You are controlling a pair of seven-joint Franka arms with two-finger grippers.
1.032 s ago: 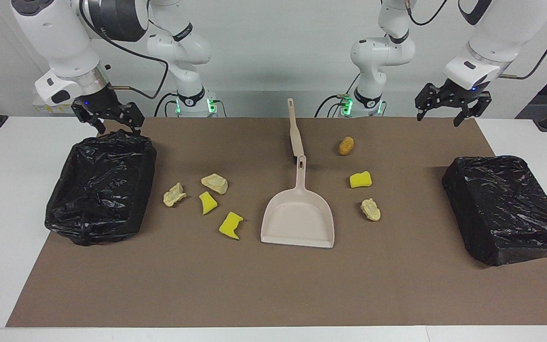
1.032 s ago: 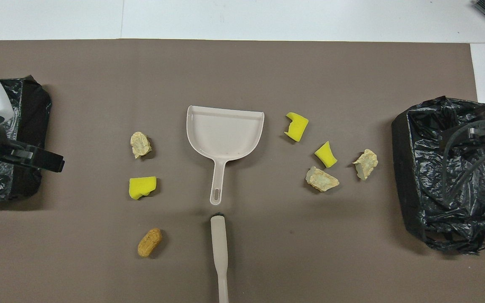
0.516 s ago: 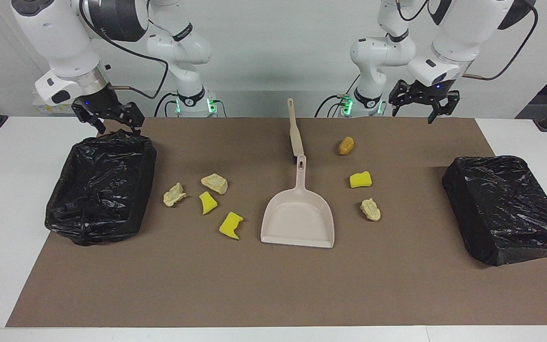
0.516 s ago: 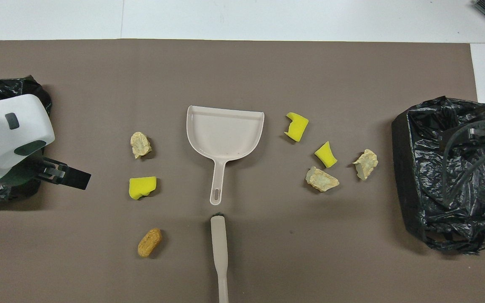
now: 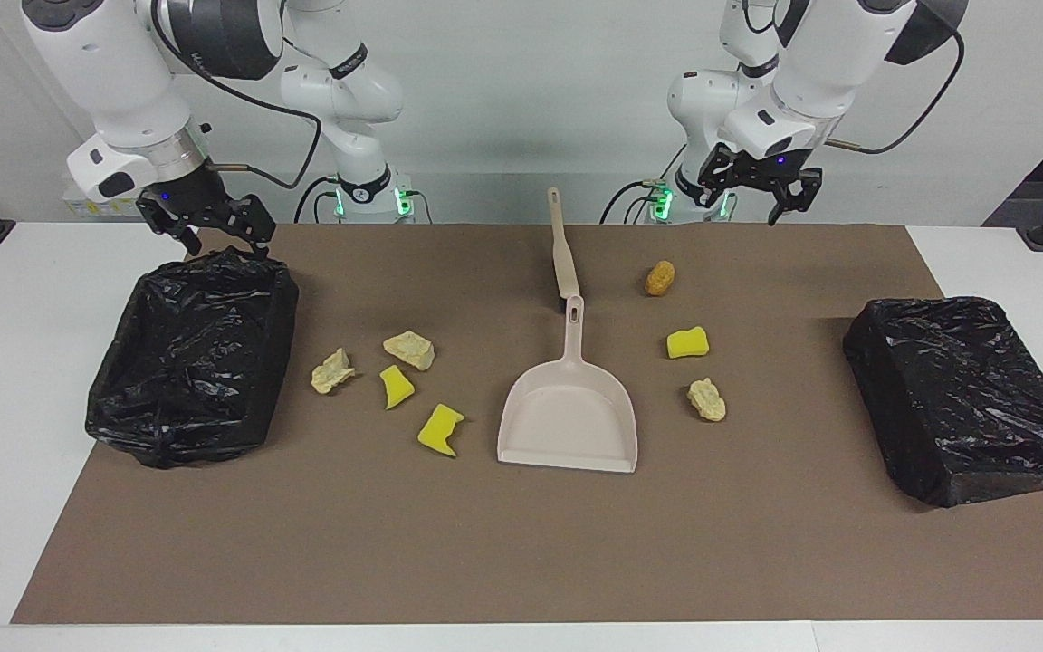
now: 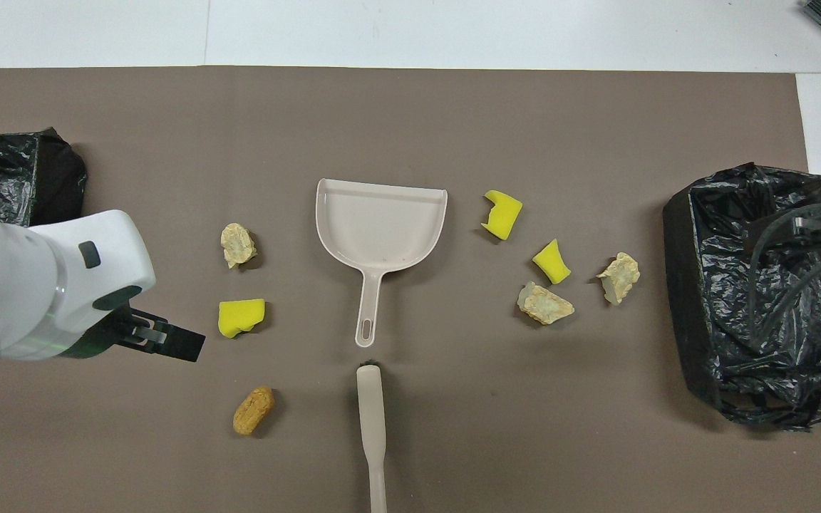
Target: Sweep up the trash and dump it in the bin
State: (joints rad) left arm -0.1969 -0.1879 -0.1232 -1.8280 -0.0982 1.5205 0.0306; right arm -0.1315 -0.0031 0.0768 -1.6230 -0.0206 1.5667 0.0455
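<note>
The left gripper [image 5: 761, 195] hangs in the air with its fingers apart and empty. The brush [image 5: 562, 244] lies below it and off toward the right arm's end, handle running lengthwise toward the robots, in line with the dustpan [image 5: 569, 412]. The right gripper [image 5: 205, 226], fingers also apart, waits over the edge of a bin [image 5: 191, 362], well apart from the brush. The trash [image 5: 687, 342] lies scattered on both sides of the dustpan, so the left arm looks better placed to take the brush.
</note>
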